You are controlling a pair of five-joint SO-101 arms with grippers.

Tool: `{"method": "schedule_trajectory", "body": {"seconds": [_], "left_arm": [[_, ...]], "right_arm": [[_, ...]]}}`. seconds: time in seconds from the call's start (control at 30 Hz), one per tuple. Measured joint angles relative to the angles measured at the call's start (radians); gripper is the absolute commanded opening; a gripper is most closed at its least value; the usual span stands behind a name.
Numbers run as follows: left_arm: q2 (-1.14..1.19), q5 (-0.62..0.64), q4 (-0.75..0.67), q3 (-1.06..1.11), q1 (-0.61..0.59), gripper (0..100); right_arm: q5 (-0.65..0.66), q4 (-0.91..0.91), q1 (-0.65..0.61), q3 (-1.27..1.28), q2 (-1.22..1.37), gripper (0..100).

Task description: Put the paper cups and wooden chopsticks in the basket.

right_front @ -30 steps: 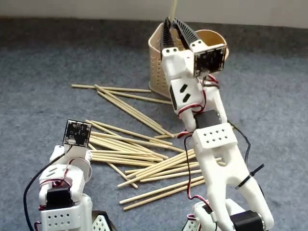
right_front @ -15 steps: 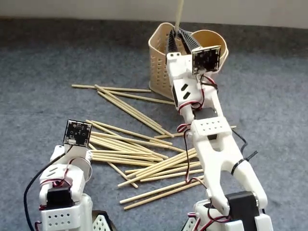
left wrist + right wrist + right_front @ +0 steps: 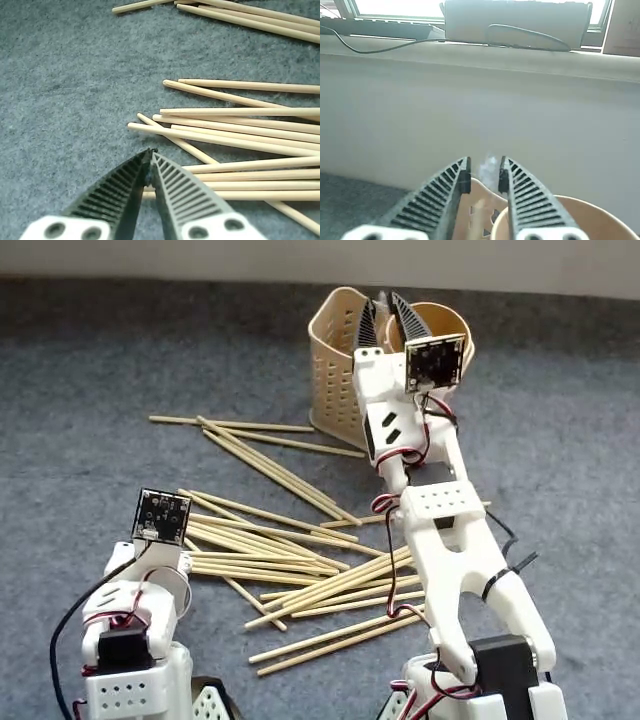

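Observation:
Several wooden chopsticks (image 3: pixel 290 540) lie scattered on the grey carpet, with a few more (image 3: pixel 260 445) nearer the basket. The tan perforated basket (image 3: pixel 335 380) stands at the back, and a paper cup (image 3: pixel 442 308) shows at its right rim. My right gripper (image 3: pixel 384 308) hangs open just above the basket's opening, nothing firmly between its fingers. In the right wrist view this gripper (image 3: pixel 484 175) is over the basket rim (image 3: pixel 477 200) and cup rim (image 3: pixel 580 207). My left gripper (image 3: pixel 151 151) is shut and empty, low over the carpet by the chopstick ends (image 3: pixel 165 117).
The left arm (image 3: pixel 150 580) sits at the front left, and the right arm (image 3: pixel 450 540) stretches across the chopstick pile toward the basket. A pale wall (image 3: pixel 480 100) stands behind the basket. Bare carpet (image 3: pixel 90 370) spreads to the left.
The right gripper held a chopstick upright over the basket, lowered toward it, then opened. The chopstick is gone from its fingers. The left arm has not moved.

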Motion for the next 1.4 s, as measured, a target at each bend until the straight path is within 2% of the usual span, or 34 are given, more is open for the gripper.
{"method": "schedule_trajectory", "body": {"seconds": [0.17,0.53,0.67,0.83,1.03,1.23,1.4], "left_arm": [[0.000,0.000,0.000,0.000,0.000,1],[0.000,0.000,0.000,0.000,0.000,1],[0.000,0.000,0.000,0.000,0.000,1],[0.000,0.000,0.000,0.000,0.000,1],[0.000,0.000,0.000,0.000,0.000,1],[-0.002,0.000,0.000,0.000,0.000,1],[0.000,0.000,0.000,0.000,0.000,1]], "right_arm": [[0.000,0.126,-0.049,0.025,-0.150,10.6],[0.000,0.620,-0.155,0.038,-0.500,10.6],[-0.005,0.867,-0.239,0.038,-0.660,10.6],[-0.104,1.137,-0.376,0.051,-0.907,10.9],[-0.204,1.195,-0.471,0.098,-1.122,11.0],[-0.276,1.195,-0.479,0.118,-1.168,11.0],[-0.281,1.195,-0.482,0.118,-1.172,11.0]]}}
